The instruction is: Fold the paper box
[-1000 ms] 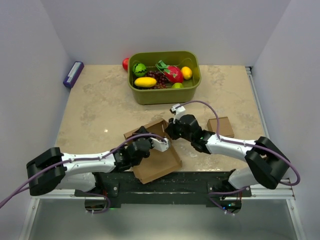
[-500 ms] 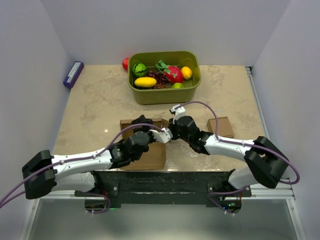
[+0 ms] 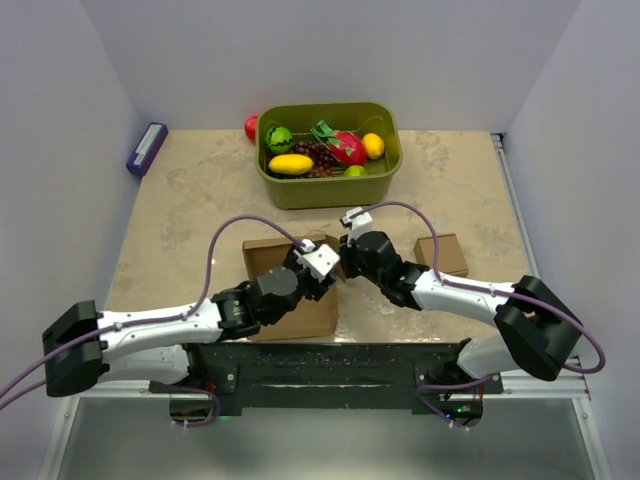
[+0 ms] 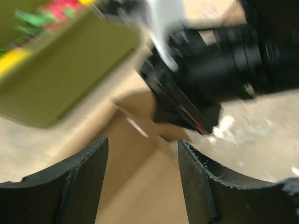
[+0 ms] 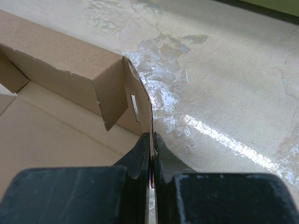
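The paper box [image 3: 268, 262] lies on the table as a wide brown cardboard piece with its walls partly raised. In the right wrist view my right gripper [image 5: 152, 137] is shut on the thin upright edge of the paper box [image 5: 70, 116], next to a slotted corner flap. From above, that right gripper [image 3: 347, 268] sits at the box's right wall. My left gripper [image 3: 328, 268] hovers over the same corner. In its own blurred wrist view the left gripper [image 4: 142, 154] is open, with only the cardboard floor [image 4: 140, 186] below the fingers.
A green bin [image 3: 330, 185] of toy fruit stands behind the box. A small cardboard cube [image 3: 441, 253] sits to the right, a purple block [image 3: 146, 148] at the far left wall, a red ball [image 3: 250, 127] behind the bin.
My left gripper has opened and let go of the box, then risen toward the right corner. The box has swung from a skewed pose to lie square. The right gripper has kept its pinch.
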